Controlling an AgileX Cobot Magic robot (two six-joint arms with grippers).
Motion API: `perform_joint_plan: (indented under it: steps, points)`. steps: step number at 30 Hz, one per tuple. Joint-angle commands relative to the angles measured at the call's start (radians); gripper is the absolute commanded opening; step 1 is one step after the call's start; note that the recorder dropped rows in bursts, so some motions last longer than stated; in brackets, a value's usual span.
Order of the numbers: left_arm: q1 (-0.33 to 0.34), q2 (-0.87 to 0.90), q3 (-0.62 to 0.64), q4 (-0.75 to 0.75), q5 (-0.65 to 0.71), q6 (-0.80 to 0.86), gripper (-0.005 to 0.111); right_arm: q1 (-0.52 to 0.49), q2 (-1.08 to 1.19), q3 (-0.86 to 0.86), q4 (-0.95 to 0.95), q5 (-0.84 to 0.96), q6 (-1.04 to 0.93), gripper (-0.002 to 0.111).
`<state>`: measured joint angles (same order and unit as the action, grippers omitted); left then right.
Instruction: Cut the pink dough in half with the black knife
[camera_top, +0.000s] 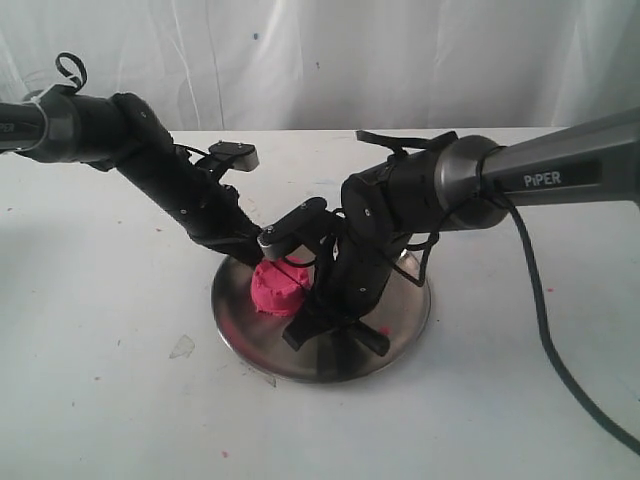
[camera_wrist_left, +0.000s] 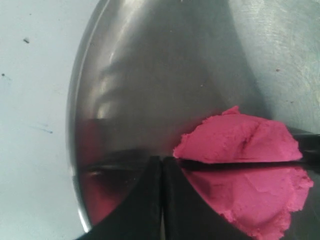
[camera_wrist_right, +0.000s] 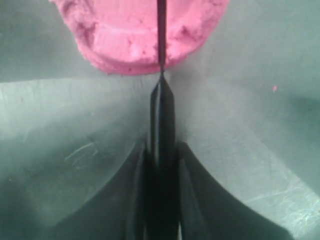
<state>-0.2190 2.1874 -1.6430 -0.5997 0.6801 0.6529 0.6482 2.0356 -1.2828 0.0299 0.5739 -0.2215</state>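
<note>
White bench w/ a white curtain behind; all the work is at ctr. Right gripper pinches the black knife by the handle, fingers tight on both sides, blade edge-on & running away into the pink dough. Left gripper has its fingers pressed together w/ nothing btwn them. Its tips sit just beside the lump & near the blade's point; touching or not, can't tell.

Progress: cut looks well on. From the left wrist cam the blade shows as a dark line across the whole visible width of the dough, pink hugging it on both sides. Whether the edge has reached the metal underneath is hidden. Halves not apart yet, so prob left: finish the press-down, lift the blade out, check for two pieces.

Room: dough sits on the steel plate, left of its middle in the ext view & near the rim on that side. Bare plate lies to the right, under the right arm. Both grippers crowd the lump, so little side room for the blade; straight up looks free. Tiny pink crumb on the plate, well apart. Bench round the plate is open.
</note>
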Motion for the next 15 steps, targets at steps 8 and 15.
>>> perform_joint_plan:
  steps: [8,15]
  points:
    - [-0.004,-0.011,0.008,-0.008,0.011,0.004,0.000,-0.001,-0.041,-0.001,0.012,-0.015,-0.017,0.000]
    - [-0.004,0.027,0.008,-0.019,0.016,0.004,0.000,-0.001,-0.078,-0.001,0.012,-0.005,-0.015,0.000]
